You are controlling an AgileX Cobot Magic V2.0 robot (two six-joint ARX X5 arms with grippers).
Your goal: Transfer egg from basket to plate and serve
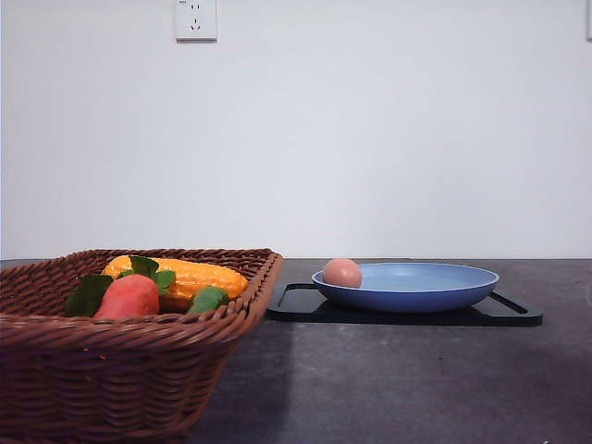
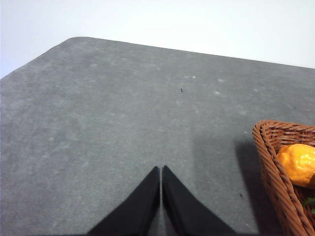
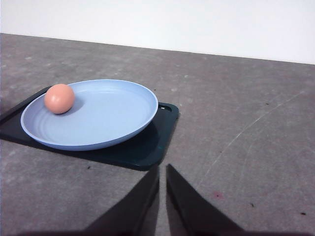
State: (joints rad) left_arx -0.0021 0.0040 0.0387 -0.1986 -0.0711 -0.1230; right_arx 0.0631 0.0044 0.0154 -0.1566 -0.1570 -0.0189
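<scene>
Front view: the egg (image 1: 342, 272) is seen resting inside the plate (image 1: 435, 294), against the plate's left rim as that camera looks at it, and it is touched by nothing else. The plate is carried by a flat black tray (image 1: 509, 313), whose handle cut-outs can be seen past the plate's rim at both ends. The tray lies on the grey tabletop (image 1: 388, 379), toward its far edge, close to the white wall (image 1: 370, 129) on which a power socket (image 1: 195, 18) is mounted. The basket (image 1: 111, 379) is placed near the front left corner of the tabletop, just beside the tray but apart from it; an orange-red vegetable with green leaves (image 1: 129, 296), a yellow corn cob (image 1: 190, 276) and a small green item (image 1: 209, 299) are held in it. In the right wrist view the right gripper (image 3: 162, 169) is seen above bare tabletop just beside the tray's corner, its fingers brought almost together with only a thin slit between them and nothing held. In the left wrist view the left gripper (image 2: 161, 171) is likewise seen with its fingers pressed nearly together and empty, over bare tabletop beside the basket's rim.
</scene>
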